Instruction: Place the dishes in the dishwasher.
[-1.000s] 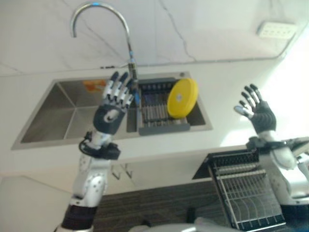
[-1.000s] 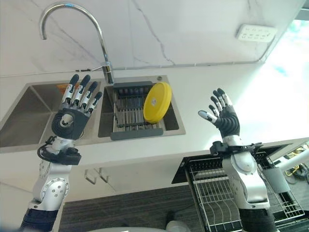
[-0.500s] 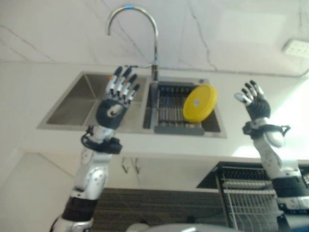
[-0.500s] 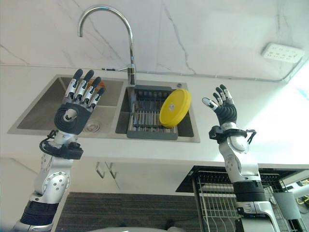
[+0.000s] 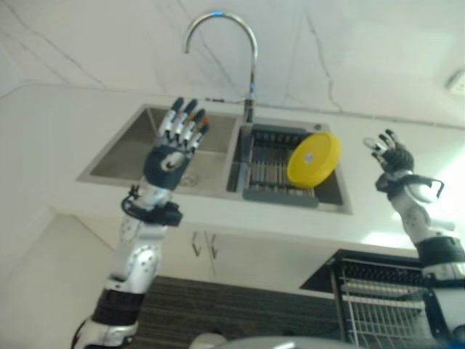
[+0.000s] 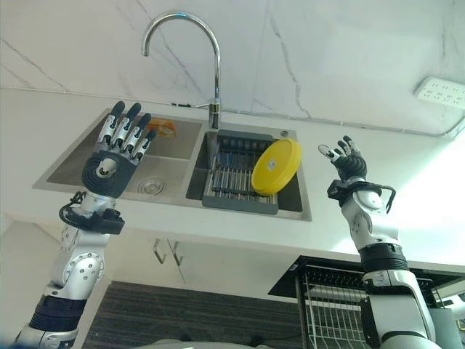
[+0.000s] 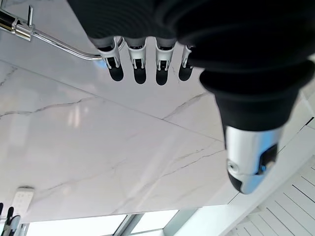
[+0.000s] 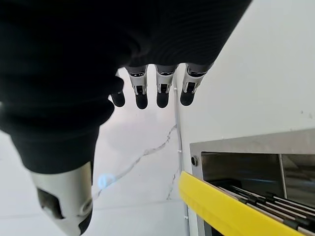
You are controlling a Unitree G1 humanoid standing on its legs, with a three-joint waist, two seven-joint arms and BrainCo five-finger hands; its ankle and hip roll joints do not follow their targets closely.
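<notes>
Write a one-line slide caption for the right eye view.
Left hand raised open above the sink, right hand open over the counter, yellow plate upright in its rack.

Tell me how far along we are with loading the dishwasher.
Nothing is loaded yet. The yellow plate leans in the drying rack in the sink's right basin. Both the left hand and right hand are raised, open and empty. The dishwasher rack is pulled out at lower right, and the part in view holds no dishes. Left: grasp the plate, carry it over and slot it in.
</notes>
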